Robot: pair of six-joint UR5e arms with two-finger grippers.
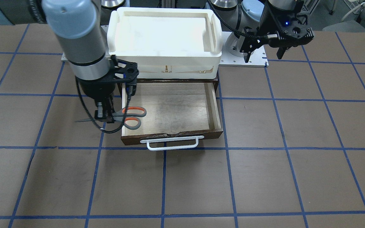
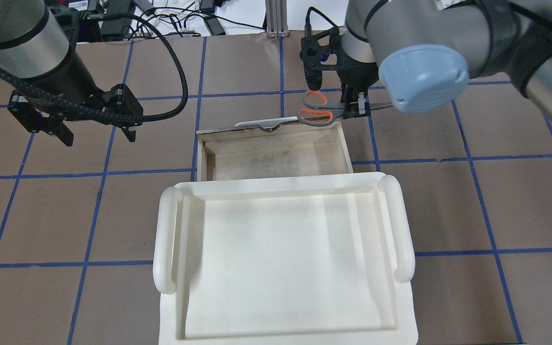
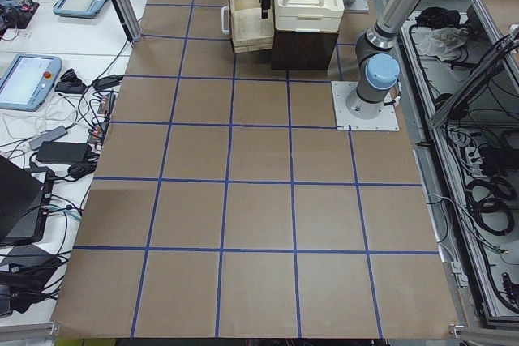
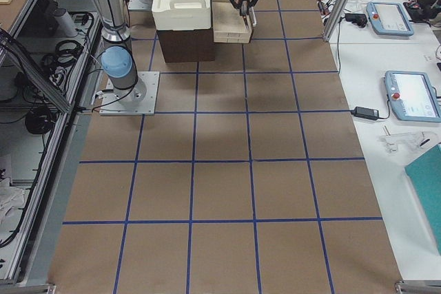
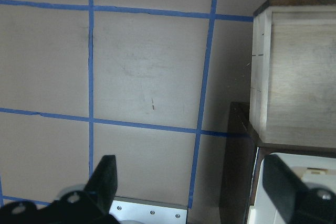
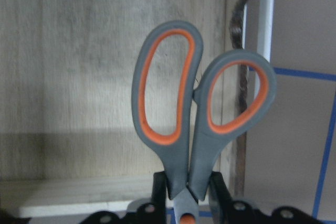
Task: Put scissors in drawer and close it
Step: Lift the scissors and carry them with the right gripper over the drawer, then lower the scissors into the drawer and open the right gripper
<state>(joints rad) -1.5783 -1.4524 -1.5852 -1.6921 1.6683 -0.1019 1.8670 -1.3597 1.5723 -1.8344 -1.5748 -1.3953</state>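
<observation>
Right tool (image 1: 105,117) clenched on the scissors (image 1: 119,115) at the neck just behind the pivot, one finger on each side, as the right wrist view shows (image 6: 188,187). Blades closed and level, pointing out over the counter (image 1: 265,174), away from the drawer (image 1: 211,134). The grey, orange-lined loops reach inward across the drawer's side wall, near the front corner. In the right wrist view one loop of the scissors (image 6: 181,166) sits over the pale drawer floor, and the other lies across the chipped dark front board and the white bar handle (image 1: 169,145). Cannot tell whether the scissors touch the wall or ride above it. Drawer is pulled well out, its wood floor exposed from the front board back to the white bin (image 1: 163,53), which sits on the dark cabinet (image 4: 185,45) and overhangs the drawer's rear. Left tool (image 1: 264,54) released, fingers spread, holding nothing; it hangs beside the left arm's base plate, well apart from the drawer. Counter is brown, gridded with blue tape. The overhead view puts the scissors (image 2: 334,114) at the drawer's far right corner (image 2: 345,148), with the left tool (image 2: 98,138) out to the left. The left wrist view (image 5: 191,182) shows mostly the counter, with the drawer's outer side wall and a corner of the cabinet. Side views are too distant for detail.
</observation>
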